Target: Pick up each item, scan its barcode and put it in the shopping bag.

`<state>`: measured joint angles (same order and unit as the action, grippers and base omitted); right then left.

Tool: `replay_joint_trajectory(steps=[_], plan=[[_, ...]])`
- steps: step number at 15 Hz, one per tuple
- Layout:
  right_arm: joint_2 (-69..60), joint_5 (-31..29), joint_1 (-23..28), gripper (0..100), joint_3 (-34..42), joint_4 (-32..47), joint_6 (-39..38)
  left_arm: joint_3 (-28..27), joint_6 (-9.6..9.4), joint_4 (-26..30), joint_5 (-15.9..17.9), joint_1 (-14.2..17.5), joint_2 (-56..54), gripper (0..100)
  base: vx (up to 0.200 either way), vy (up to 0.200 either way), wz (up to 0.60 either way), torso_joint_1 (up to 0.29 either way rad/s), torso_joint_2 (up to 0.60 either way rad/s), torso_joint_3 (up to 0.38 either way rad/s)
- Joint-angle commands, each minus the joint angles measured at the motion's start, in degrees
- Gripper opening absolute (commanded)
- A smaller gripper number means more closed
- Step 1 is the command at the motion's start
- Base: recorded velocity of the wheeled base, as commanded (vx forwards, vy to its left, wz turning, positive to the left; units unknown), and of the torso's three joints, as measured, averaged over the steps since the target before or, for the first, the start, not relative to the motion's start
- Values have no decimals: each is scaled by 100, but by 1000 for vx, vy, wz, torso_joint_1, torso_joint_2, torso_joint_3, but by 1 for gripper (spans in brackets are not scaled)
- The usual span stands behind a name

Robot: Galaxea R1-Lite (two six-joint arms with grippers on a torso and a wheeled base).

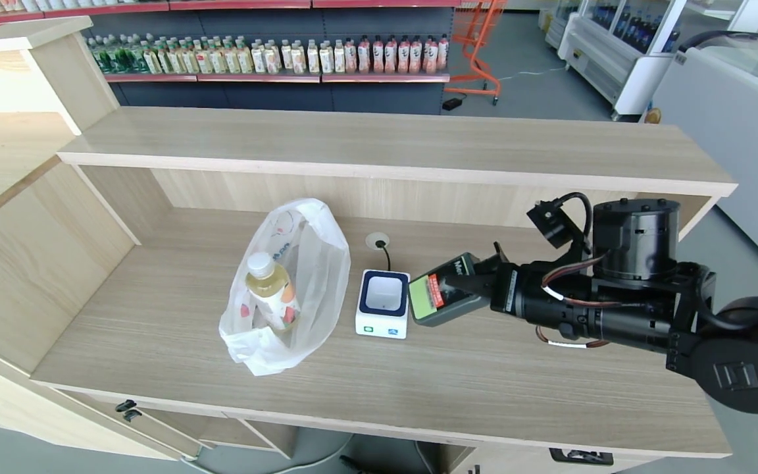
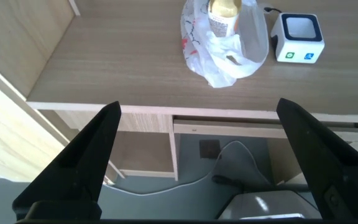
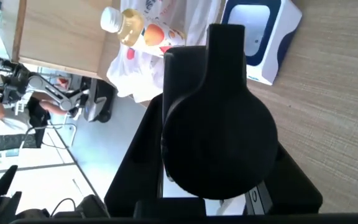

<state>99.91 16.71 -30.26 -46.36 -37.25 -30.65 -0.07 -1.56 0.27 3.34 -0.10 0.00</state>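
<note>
A white plastic shopping bag (image 1: 300, 276) stands on the wooden counter, with a bottle of yellow drink (image 1: 268, 289) upright inside it. The bag (image 2: 225, 43) and bottle (image 2: 222, 14) also show in the left wrist view, and the bottle (image 3: 129, 28) in the right wrist view. Just right of the bag sits the white barcode scanner (image 1: 383, 303) (image 2: 298, 37) (image 3: 260, 40). My right gripper (image 1: 448, 289) is shut on a dark box with a green and red label (image 1: 435, 293), held beside the scanner's right side. My left gripper (image 2: 197, 168) stands open higher than the counter's front edge.
A raised wooden ledge (image 1: 385, 141) runs behind the counter (image 1: 418, 375), and a wooden side wall (image 1: 37, 250) closes the left. The scanner's cable enters a grommet (image 1: 377, 241). Shelves of bottles (image 1: 267, 56) stand far behind.
</note>
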Motion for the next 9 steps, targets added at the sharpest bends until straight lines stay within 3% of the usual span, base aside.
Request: replay_joint_trajectory(steps=[1, 7, 9], plan=[[98, -10, 37, 0, -40, -10, 208, -1, -2, 0, 0, 1, 9, 100, 0, 200, 0, 7, 2, 7], [169, -344, 266, 0, -31, 333, 551, -1, -11, 0, 9, 1, 0, 100, 0, 0, 0, 0, 0, 0], [142, -362, 266, 0, -5, 333, 525, -1, -11, 0, 9, 1, 9, 100, 200, 0, 0, -7, 0, 7]])
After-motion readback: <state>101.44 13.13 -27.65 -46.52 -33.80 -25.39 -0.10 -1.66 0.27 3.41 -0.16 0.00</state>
